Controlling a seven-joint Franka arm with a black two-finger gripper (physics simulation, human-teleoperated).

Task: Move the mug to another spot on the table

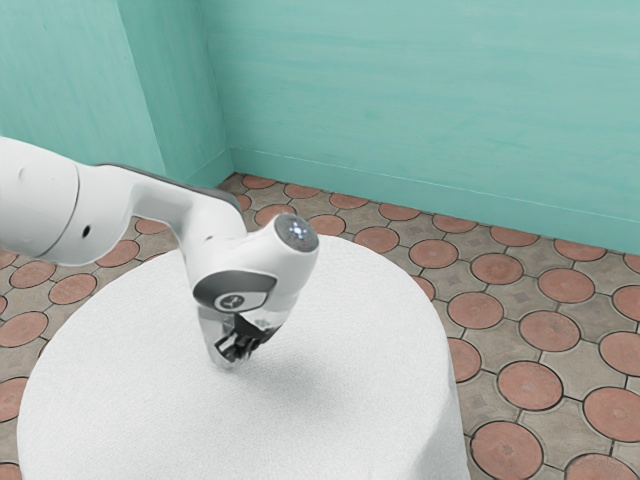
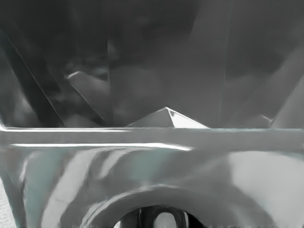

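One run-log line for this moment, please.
claw: down at table | mug: glassy, right under claw | grip: cannot tell

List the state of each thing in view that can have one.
mug: close under the wrist camera, low at the table; lifted or resting, cannot tell.
gripper: low at the mug, near the table's middle; grip unreadable.

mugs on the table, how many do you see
1. A glassy mug sits right under the gripper, near the middle of the round white table. The gripper hides most of it.
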